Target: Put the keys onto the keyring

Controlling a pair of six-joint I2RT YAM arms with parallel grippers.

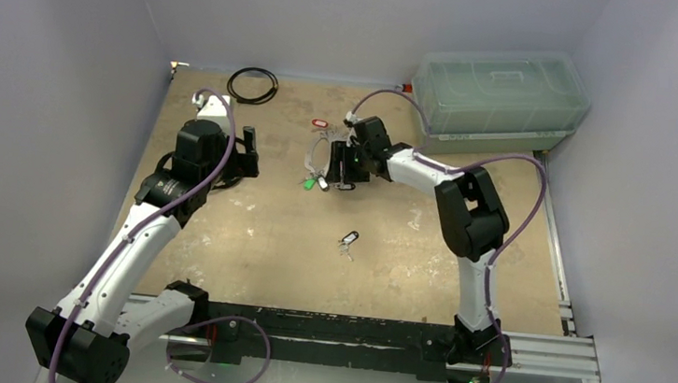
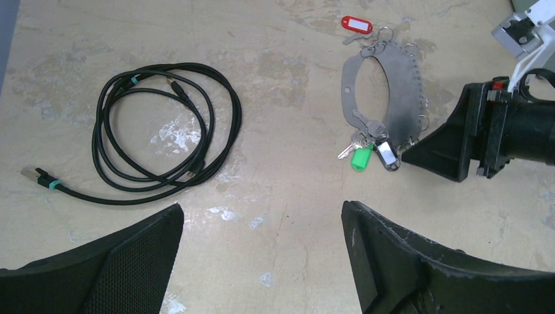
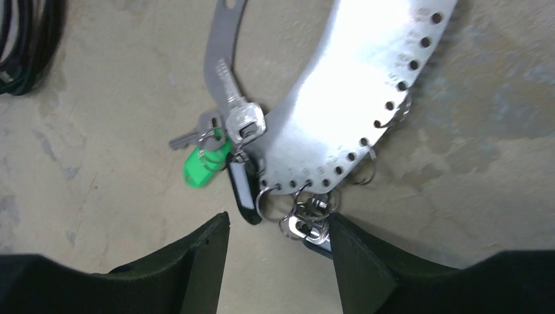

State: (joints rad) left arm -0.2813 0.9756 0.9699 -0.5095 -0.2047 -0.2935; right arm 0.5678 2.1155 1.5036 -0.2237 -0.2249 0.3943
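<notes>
The keyring (image 2: 393, 88) is a flat silver oval plate with a row of small holes, lying on the table; it also shows in the top view (image 1: 316, 155) and the right wrist view (image 3: 353, 78). At its near end hang a green-tagged key (image 3: 204, 165), a black-tagged key (image 3: 242, 190) and a bare silver key (image 3: 241, 119). A red-tagged key (image 2: 357, 25) lies at its far end. Another key (image 1: 347, 240) lies loose mid-table. My right gripper (image 3: 278, 229) is open at the ring's end, with a small key cluster (image 3: 307, 222) beside its right finger. My left gripper (image 2: 262, 216) is open and empty, left of the ring.
A black cable loop (image 2: 163, 131) lies left of the keyring, near the back of the table in the top view (image 1: 253, 85). A translucent lidded plastic box (image 1: 499, 94) stands at the back right. Grey walls close in the table on three sides.
</notes>
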